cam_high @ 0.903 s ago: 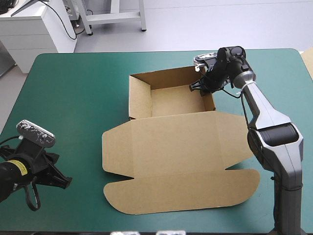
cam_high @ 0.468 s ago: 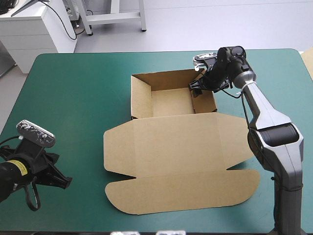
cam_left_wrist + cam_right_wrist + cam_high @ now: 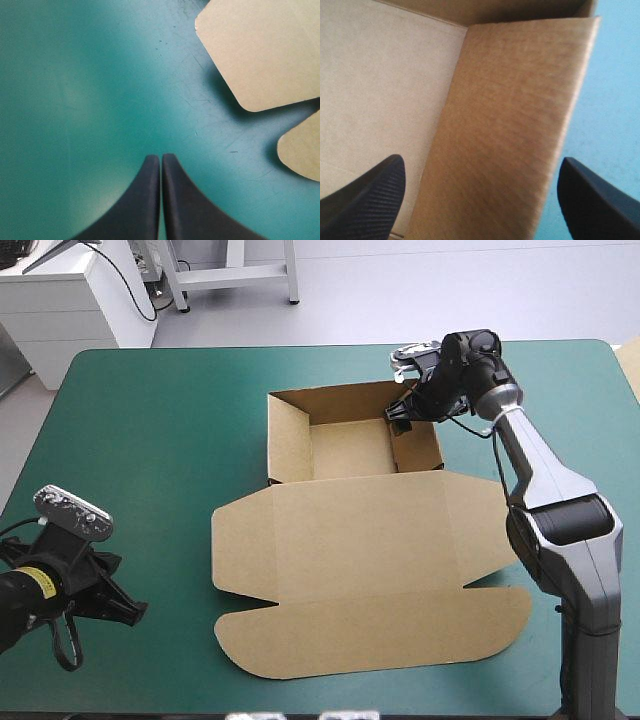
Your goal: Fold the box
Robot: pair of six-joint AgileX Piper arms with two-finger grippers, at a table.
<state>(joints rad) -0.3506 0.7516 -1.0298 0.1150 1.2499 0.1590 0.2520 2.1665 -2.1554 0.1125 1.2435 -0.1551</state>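
1. Your brown cardboard box (image 3: 360, 540) sat at the middle of the desk (image 3: 150, 420) with its teal-green cover. It formed an open tray toward the far edge, with the lid lying flat on the near side.
2. Your right claw (image 3: 400, 422) was spread wide across the tray's right-hand wall (image 3: 510, 125), near its far corner. One black finger (image 3: 370, 195) was inside over the tray floor and the other outside over the cover. You could not tell whether either finger touched the board.
3. Your left claw (image 3: 161, 159) was pressed together, pinching nothing, over bare cover near the desk's near left corner and apart from the box.
4. Ahead of that claw lay two rounded flap corners (image 3: 260, 50) of the lid.
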